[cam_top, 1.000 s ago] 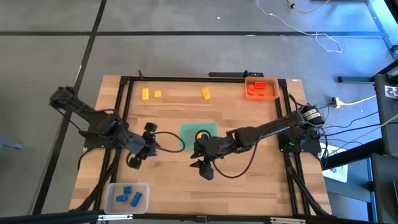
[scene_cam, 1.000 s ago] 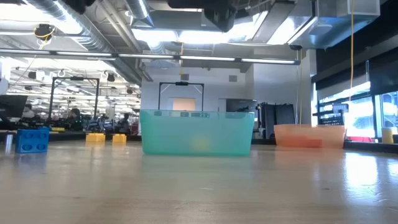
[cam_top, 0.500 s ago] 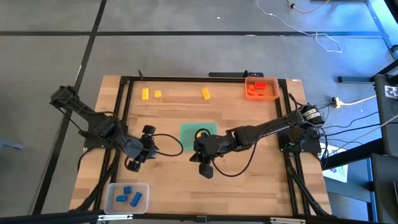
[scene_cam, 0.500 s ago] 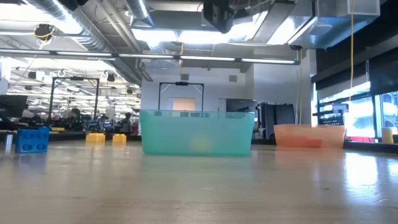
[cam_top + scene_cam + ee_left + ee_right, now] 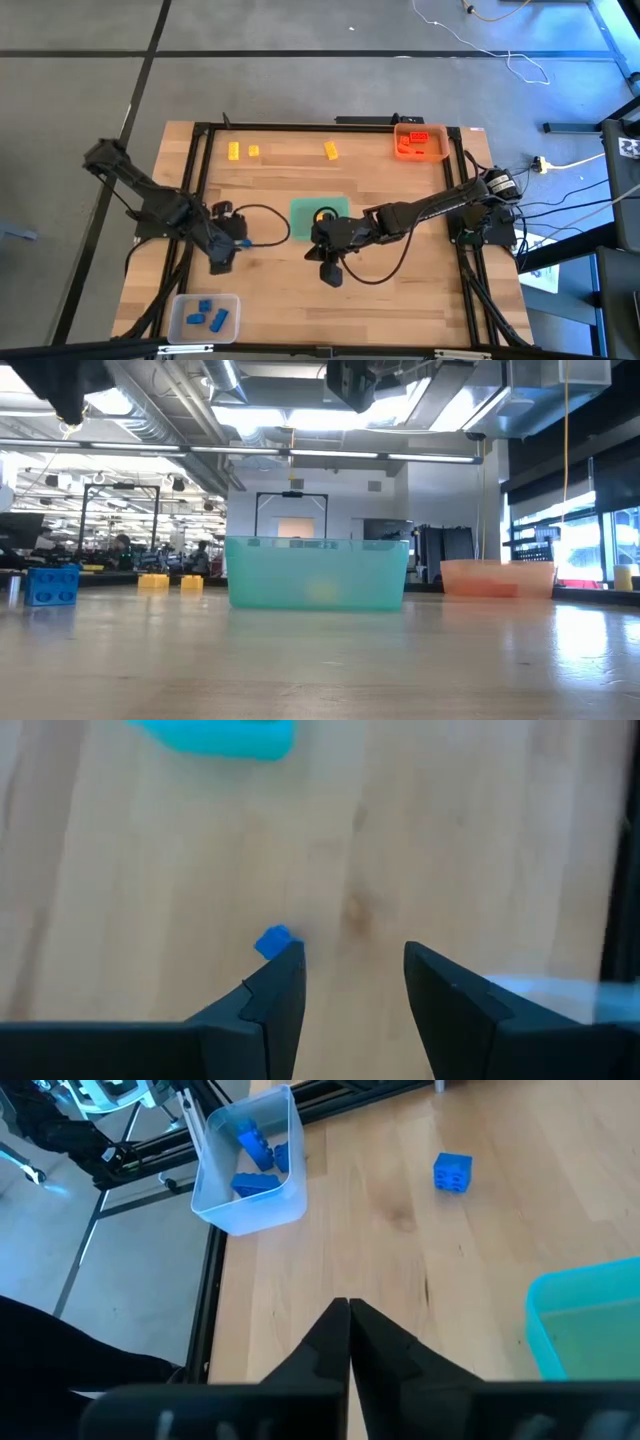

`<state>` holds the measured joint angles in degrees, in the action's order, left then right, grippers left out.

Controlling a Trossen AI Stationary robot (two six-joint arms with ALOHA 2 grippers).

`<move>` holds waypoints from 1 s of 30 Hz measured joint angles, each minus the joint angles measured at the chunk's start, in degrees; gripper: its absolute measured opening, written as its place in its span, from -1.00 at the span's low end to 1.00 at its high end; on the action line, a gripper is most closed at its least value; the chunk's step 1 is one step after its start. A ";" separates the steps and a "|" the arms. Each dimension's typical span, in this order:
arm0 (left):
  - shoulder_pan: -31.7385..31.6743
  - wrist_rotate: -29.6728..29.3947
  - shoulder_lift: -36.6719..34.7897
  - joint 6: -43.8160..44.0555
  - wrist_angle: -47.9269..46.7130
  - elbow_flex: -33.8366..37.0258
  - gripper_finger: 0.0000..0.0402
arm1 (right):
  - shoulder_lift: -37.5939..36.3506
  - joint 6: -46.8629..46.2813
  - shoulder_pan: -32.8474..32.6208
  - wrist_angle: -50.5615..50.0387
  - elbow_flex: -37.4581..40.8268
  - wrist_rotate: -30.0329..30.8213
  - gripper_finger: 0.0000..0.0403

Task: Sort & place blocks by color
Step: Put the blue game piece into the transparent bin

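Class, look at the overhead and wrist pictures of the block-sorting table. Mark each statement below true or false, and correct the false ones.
1. The clear tray at the table's near left corner holds blue blocks. True.
2. The right hand has its fingers spread wide open. False: its two fingers are pressed together, with nothing between them.
3. Three yellow blocks lie loose on the wood near the table's far edge. True.
4. The orange tray is empty. False: it holds orange-red blocks.
5. The left hand is gripping the single blue block. False: its fingers are apart and the block lies on the table beside one finger.
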<state>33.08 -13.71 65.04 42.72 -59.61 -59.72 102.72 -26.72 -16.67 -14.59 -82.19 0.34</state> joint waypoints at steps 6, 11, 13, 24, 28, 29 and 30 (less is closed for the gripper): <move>-0.58 -4.75 5.67 23.81 -1.77 -0.02 -0.20 | 0.00 0.21 0.00 0.02 0.00 0.02 -0.97; -1.57 -3.12 11.81 31.07 -4.58 0.00 -0.20 | 0.00 0.42 0.00 0.02 0.00 0.02 -0.98; -1.88 -0.81 13.84 32.98 -4.41 0.00 -0.20 | 0.00 0.44 0.00 0.02 0.00 0.02 -0.97; -2.95 1.22 24.78 34.94 -4.44 0.00 -0.20 | 0.00 0.44 0.00 -0.02 0.00 0.00 -0.96; -2.97 0.83 28.29 34.90 -4.34 0.00 -0.20 | -0.02 0.44 0.00 -0.02 0.00 -0.04 -0.96; -2.97 -0.04 29.00 34.88 -4.24 0.00 -0.20 | -0.02 0.42 0.00 -0.04 0.00 -0.04 -0.96; -2.97 -0.83 29.60 34.88 -4.24 0.00 -0.20 | -0.02 0.37 0.00 -0.04 0.00 -0.04 -0.96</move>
<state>30.11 -14.54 94.64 77.60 -63.85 -59.72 102.69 -26.35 -16.67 -14.63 -82.19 0.30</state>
